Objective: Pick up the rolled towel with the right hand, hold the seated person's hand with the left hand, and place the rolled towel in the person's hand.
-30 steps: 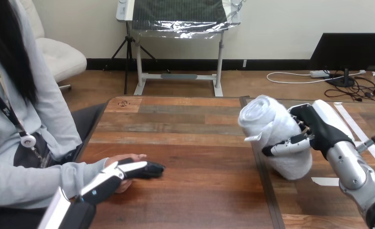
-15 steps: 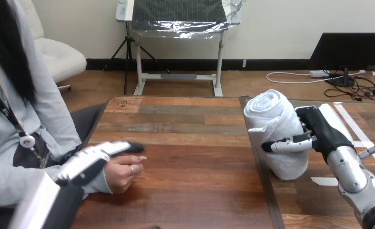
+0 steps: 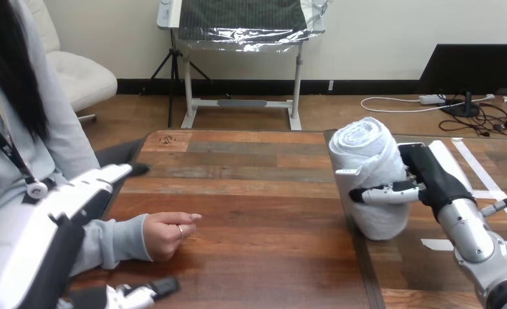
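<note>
At right of table (image 3: 257, 193), right hand (image 3: 433, 177) clamped on rolled towel (image 3: 366, 154).
Left hand (image 3: 83, 193) part-cropped, fingers apart, clear of person's hand (image 3: 167, 235); bare wood between.

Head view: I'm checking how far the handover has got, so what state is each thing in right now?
rolled towel: rolled up, standing on end, gripped by the right hand.
right hand: fingers and thumb curled round the rolled towel.
left hand: open, above the table, apart from the person's hand.
person's hand: loosely curled, resting on the table, holding nothing.
</note>
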